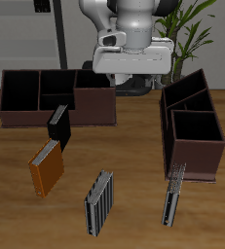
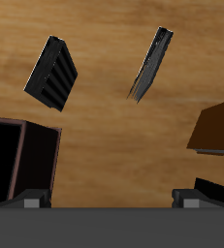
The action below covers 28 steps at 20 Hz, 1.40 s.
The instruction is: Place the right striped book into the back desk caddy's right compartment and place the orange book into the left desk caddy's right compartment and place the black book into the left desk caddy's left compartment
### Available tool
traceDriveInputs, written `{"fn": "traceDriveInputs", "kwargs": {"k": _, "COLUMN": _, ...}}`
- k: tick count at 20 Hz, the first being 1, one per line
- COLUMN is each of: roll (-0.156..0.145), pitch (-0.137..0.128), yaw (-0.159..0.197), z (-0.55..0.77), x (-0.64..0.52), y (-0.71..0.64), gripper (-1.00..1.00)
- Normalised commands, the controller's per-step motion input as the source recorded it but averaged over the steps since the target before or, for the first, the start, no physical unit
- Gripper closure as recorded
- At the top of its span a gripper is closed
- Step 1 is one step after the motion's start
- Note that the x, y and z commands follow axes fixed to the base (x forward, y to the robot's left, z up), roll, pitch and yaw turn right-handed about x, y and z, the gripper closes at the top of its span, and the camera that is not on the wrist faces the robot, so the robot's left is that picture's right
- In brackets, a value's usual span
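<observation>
Books all lay outside the caddies: right striped book (image 1: 100, 202), middle striped book, orange book (image 1: 46, 167), black book (image 1: 58, 126). You held nothing; jaws stood apart, gripper (image 1: 133, 60) high.

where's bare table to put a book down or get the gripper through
Bare wood lies mid-table, bordered by the back desk caddy, the right desk caddy and the right striped book. It is crowded by the back caddy's front, where the black book and orange book sit close.
</observation>
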Motion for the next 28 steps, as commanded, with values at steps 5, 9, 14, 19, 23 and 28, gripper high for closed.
{"fn": "traceDriveInputs", "kwargs": {"k": 5, "roll": -0.017, "pitch": -0.007, "yaw": 0.017, "z": -0.05, "x": 0.45, "y": 0.18, "gripper": -1.0}}
{"fn": "traceDriveInputs", "kwargs": {"k": 9, "roll": -0.009, "pitch": 0.005, "yaw": -0.039, "z": -0.12, "x": 0.51, "y": 0.07, "gripper": -1.0}}
{"fn": "traceDriveInputs", "kwargs": {"k": 14, "roll": 0.008, "pitch": 0.004, "yaw": -0.019, "z": -0.15, "x": 0.4, "y": 0.02, "gripper": -1.0}}
{"fn": "traceDriveInputs", "kwargs": {"k": 19, "roll": 0.013, "pitch": 0.003, "yaw": -0.051, "z": -0.11, "x": 0.37, "y": -0.24, "gripper": -1.0}}
{"fn": "traceDriveInputs", "kwargs": {"k": 23, "roll": 0.005, "pitch": 0.017, "yaw": -0.04, "z": -0.07, "x": 0.3, "y": -0.29, "gripper": -1.0}}
{"fn": "traceDriveInputs", "kwargs": {"k": 28, "roll": -0.004, "pitch": 0.038, "yaw": -0.038, "z": -0.13, "x": 0.48, "y": -0.46, "gripper": -1.0}}
